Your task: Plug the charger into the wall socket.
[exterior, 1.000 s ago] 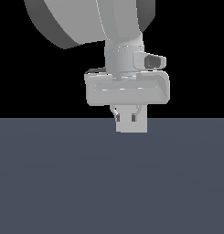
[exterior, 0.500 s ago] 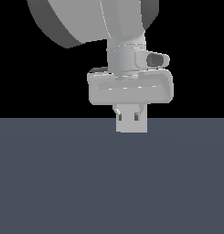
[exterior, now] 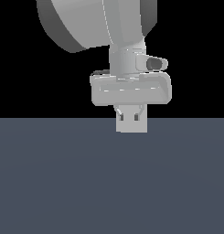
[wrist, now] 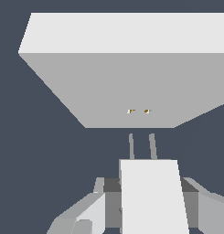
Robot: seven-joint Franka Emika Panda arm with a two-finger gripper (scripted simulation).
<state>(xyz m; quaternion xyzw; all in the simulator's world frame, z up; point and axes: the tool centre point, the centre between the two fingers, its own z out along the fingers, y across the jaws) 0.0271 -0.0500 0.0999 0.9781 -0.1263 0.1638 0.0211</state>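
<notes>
Fingers [wrist: 150,201] pinching the charger [wrist: 152,196], prongs just short of the wall socket [wrist: 131,87] holes: line both prongs up squarely, then push straight in, no tilt.

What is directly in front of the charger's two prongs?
The wall socket faces the charger, its two yellowish holes beyond the prong tips, with a gap between. The end effector grips the charger; the holes' insides cannot be seen.

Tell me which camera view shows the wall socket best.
The wrist view: the wall socket fills most of its upper half, two yellowish holes visible just ahead of the charger prongs. In the exterior view the socket is just a grey block behind the gripper fingers.
</notes>
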